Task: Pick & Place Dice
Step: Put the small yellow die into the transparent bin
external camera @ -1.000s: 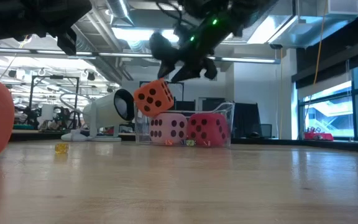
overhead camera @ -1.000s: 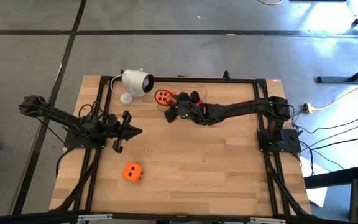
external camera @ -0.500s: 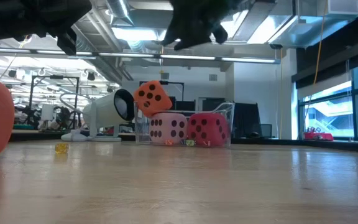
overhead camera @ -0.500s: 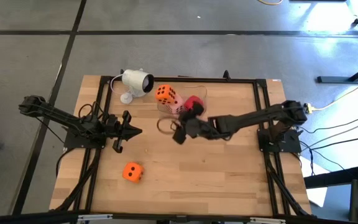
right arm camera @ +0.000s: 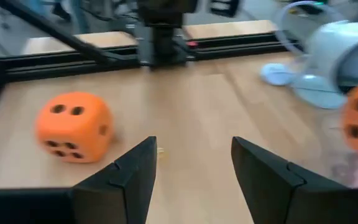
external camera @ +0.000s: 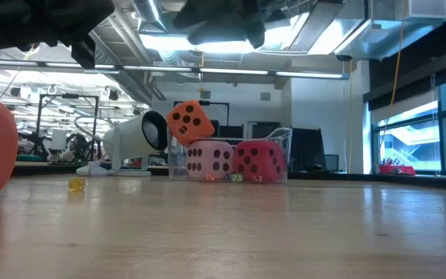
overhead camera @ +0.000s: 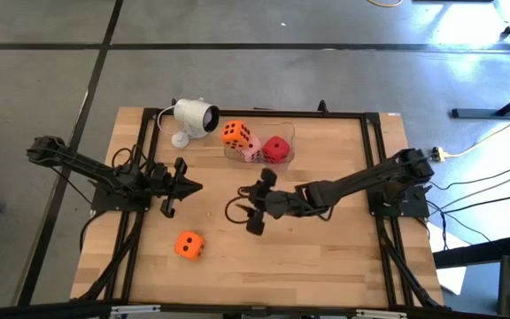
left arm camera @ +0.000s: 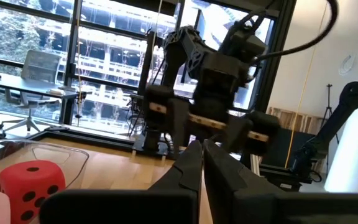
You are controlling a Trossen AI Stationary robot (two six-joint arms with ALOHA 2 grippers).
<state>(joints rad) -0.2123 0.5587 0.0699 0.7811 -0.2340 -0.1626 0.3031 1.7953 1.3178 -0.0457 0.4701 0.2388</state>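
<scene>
A clear container (overhead camera: 283, 133) stands at the table's far middle. In it a pale pink die (external camera: 210, 159) and a red die (external camera: 259, 160) sit side by side. An orange die (external camera: 190, 122) rests tilted on the pink die's top. A second orange die (overhead camera: 189, 245) lies on the table near the front left and also shows in the right wrist view (right arm camera: 73, 126). My right gripper (overhead camera: 248, 204) is open and empty above mid-table, pointing toward this die. My left gripper (overhead camera: 191, 186) is shut and empty at the left.
A white camera-like device (overhead camera: 193, 116) on a round foot stands left of the container, with its cord. A tiny yellow speck (external camera: 76, 184) lies on the wood. The black frame rails (overhead camera: 140, 221) run along the table's left and right sides.
My right gripper has drawn back from the container toward the table's near edge, and has risen. It has turned toward the orange die on the table. The other orange die has stayed behind, tilted on the pink die.
</scene>
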